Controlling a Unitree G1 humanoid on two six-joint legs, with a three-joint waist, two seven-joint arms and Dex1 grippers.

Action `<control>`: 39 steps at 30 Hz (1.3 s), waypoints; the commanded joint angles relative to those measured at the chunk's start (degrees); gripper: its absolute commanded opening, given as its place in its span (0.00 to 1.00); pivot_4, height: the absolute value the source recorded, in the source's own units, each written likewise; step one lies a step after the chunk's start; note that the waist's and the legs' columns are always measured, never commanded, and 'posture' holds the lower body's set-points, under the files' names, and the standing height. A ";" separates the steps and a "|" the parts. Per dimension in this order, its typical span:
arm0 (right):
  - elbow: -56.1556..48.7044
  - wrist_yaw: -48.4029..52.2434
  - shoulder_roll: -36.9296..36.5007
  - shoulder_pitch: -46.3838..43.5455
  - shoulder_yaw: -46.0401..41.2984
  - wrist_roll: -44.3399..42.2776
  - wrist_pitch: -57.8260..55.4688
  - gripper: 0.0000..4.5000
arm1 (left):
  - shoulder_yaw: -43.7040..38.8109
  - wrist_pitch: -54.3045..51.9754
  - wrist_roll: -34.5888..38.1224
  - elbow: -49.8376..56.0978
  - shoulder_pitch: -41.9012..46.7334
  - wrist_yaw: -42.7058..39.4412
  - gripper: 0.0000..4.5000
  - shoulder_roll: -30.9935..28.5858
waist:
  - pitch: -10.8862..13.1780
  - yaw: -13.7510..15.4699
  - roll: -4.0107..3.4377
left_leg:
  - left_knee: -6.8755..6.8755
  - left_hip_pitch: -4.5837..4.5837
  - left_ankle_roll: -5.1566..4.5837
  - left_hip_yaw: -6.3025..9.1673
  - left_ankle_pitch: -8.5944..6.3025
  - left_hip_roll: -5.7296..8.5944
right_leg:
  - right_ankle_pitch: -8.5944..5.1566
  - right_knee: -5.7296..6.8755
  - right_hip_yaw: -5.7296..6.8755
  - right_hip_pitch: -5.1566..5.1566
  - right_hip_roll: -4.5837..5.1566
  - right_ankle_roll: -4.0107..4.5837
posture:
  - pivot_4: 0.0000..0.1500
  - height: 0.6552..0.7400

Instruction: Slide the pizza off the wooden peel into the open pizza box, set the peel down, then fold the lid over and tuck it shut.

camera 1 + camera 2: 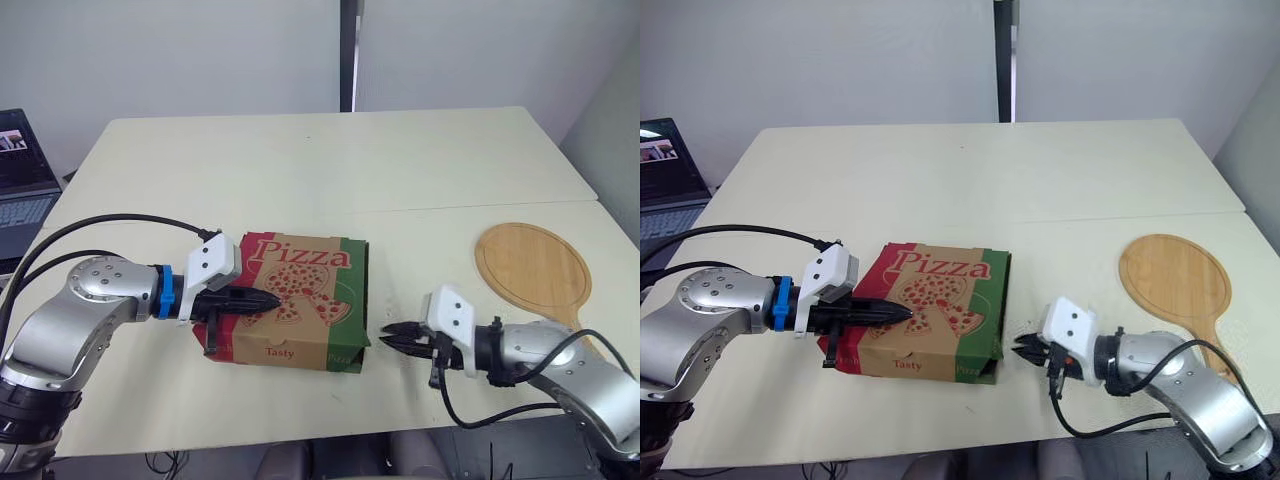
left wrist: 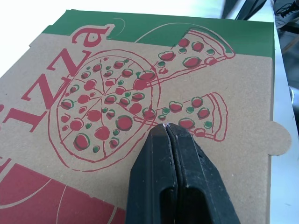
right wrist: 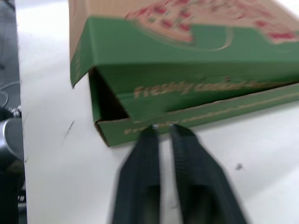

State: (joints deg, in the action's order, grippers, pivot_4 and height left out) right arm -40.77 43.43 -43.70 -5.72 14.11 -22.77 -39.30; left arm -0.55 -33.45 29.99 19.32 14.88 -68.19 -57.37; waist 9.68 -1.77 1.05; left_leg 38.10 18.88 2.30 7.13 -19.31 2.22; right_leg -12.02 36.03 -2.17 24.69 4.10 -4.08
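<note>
Brown, red and green cardboard pizza box (image 1: 300, 305), lid folded down, near the front edge of the cream table (image 1: 300, 170).
The left gripper (image 1: 270, 298) lies on the printed lid, black fingers pressed together. The right gripper (image 1: 386, 338) hovers just beside the box's green side, fingers narrowly parted, holding nothing. The round wooden peel (image 1: 530, 265) lies flat, well to the right.

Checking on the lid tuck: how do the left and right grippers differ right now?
The left gripper is shut; the right gripper has its fingers slightly apart. The left gripper lies over the top of the closed pizza box; the right gripper hovers low over the table beside the box's green side, short of it. Both point at the box.
</note>
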 commanded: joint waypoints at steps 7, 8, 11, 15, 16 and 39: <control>1.17 1.71 4.88 -4.95 4.35 1.59 3.90 0.01 | -0.82 0.38 -0.27 -0.31 0.46 0.27 0.00 -0.04 | 0.00 0.01 0.00 | 0.00 0.00 0.00 0.04 0.00 0.00 | 0.00 0.00 0.01 0.00 0.00 0.00 | 1.00 1.00; 0.96 1.85 5.23 -5.25 4.33 1.38 3.61 0.01 | -0.81 0.40 -0.26 -0.33 0.47 0.27 0.00 -0.02 | 0.00 0.01 0.00 | 0.00 0.00 0.00 0.04 0.00 0.00 | 0.00 0.00 0.01 0.00 0.00 0.00 | 1.00 1.00; 0.13 1.93 6.51 -6.07 4.07 0.09 2.24 0.01 | -0.81 0.44 -0.26 -0.42 0.49 0.29 0.00 0.01 | 0.00 0.02 0.00 | 0.00 0.00 0.00 0.06 0.00 0.00 | 0.00 0.00 0.02 0.00 0.00 0.00 | 1.00 1.00; 0.56 0.80 8.55 -6.81 5.32 0.27 0.66 0.01 | -0.61 0.40 -0.26 -0.58 0.83 0.34 0.00 0.19 | 0.00 -0.02 0.00 | 0.00 -0.01 0.00 0.06 0.00 0.00 | 0.00 0.01 0.02 0.00 0.00 0.00 | 1.00 1.00; 0.91 0.61 8.80 -6.79 5.78 0.87 0.60 0.01 | -0.54 0.37 -0.27 -0.61 0.94 0.34 0.00 0.24 | 0.00 -0.02 0.00 | 0.00 -0.01 0.00 0.07 0.00 0.00 | 0.00 0.01 0.02 0.00 0.00 0.00 | 1.00 1.00; -11.05 -0.73 4.19 -3.35 -6.28 -10.29 -6.20 0.60 | -0.17 0.95 -1.91 -0.66 0.17 0.01 0.00 0.33 | 0.00 0.08 0.00 | 0.00 -0.01 0.00 0.10 0.00 0.00 | 0.00 0.00 0.04 -0.03 -0.01 0.00 | 1.00 1.00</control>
State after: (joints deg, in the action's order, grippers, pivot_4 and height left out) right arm -49.23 43.29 -39.35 -7.53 6.44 -32.78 -45.68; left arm -0.21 -33.05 28.19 17.99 15.13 -68.14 -57.05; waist 9.68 -1.69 1.04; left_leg 38.10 18.87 2.30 7.23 -19.32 2.22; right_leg -12.02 36.03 -2.13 24.66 4.09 -4.08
